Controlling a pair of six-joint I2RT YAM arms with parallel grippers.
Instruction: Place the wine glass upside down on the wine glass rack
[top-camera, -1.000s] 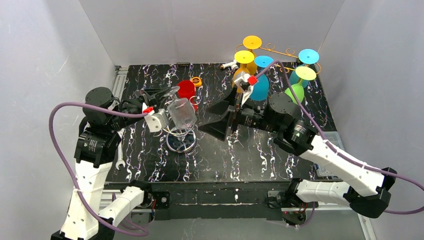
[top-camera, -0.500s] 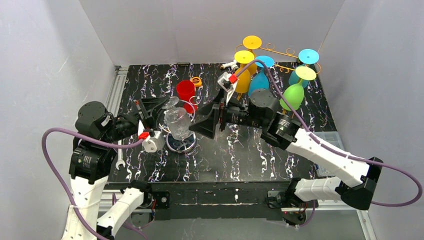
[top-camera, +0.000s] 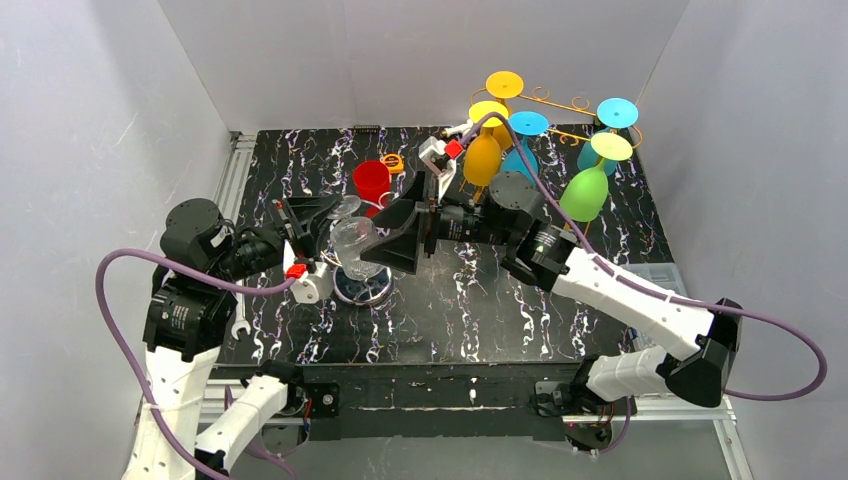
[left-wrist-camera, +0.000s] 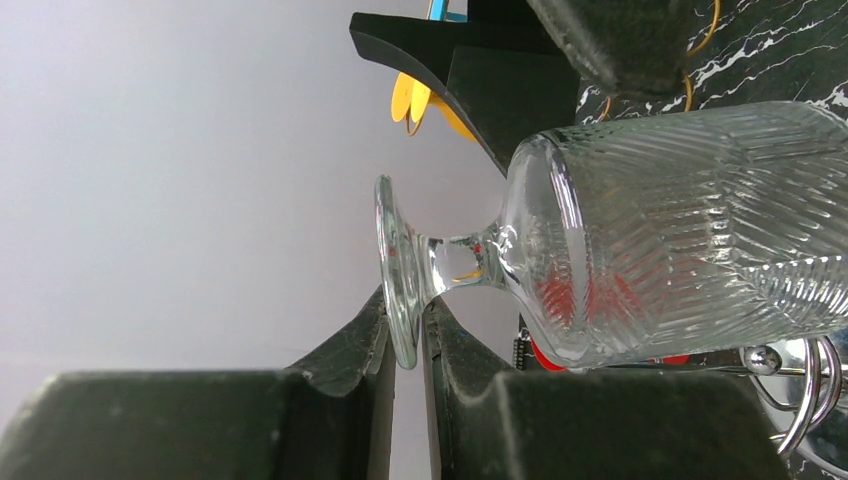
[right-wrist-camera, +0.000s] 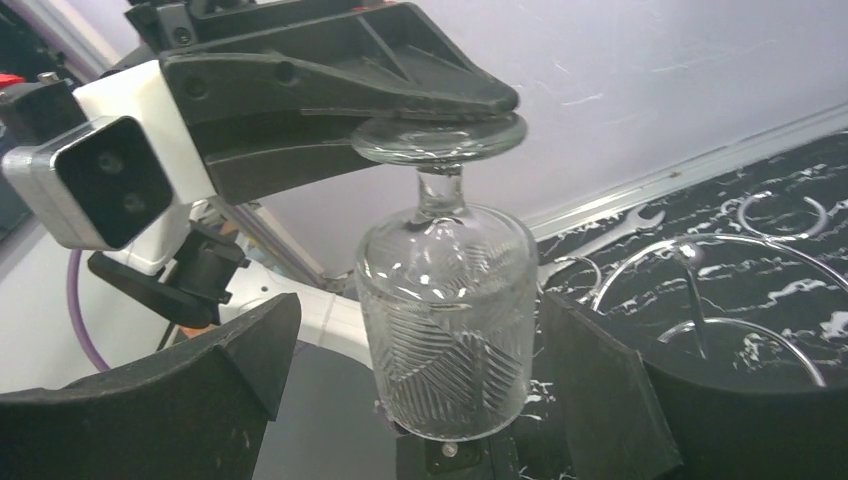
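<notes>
Wrench (top-camera: 240, 326) at the near-left edge of the bench (top-camera: 480, 310), partly under the left arm.

Left fingers (left-wrist-camera: 340, 350) pinch the foot of the clear wine glass (left-wrist-camera: 650, 230) edge-on, one finger on each face of the disc. Glass is inverted, foot up and ribbed bowl down. It is held over the chrome wire rack (top-camera: 365, 290), left of bench centre.

Rim readable in only one view:
- Left wrist view: cut off by the frame edge.
- Right wrist view: visible at the bottom of the bowl.
- From above: masked by the bowl.

Cannot tell whether the rim touches the rack. From above, the rack is mostly covered by the glass. The right wrist view shows only a few rings and one post, beyond the bowl and to one side.

Right fingers (right-wrist-camera: 200, 400) spread wide, one on either side of the bowl, gripping nothing. Clear gap on one side. The other finger is just beside the glass; contact not resolvable.

Bowl contents: only its own pattern visible, with some red showing through the wall.

Red cup (top-camera: 372, 180) stands just beyond the glass; inside not visible. Small orange tape measure (top-camera: 393, 162) beside it.

Far right: gold wire stand (top-camera: 556, 102) with coloured glasses (top-camera: 584, 192) hung foot-up in yellow, orange, blue and green. Some overlap each other and the right arm, so the count is unsure.
</notes>
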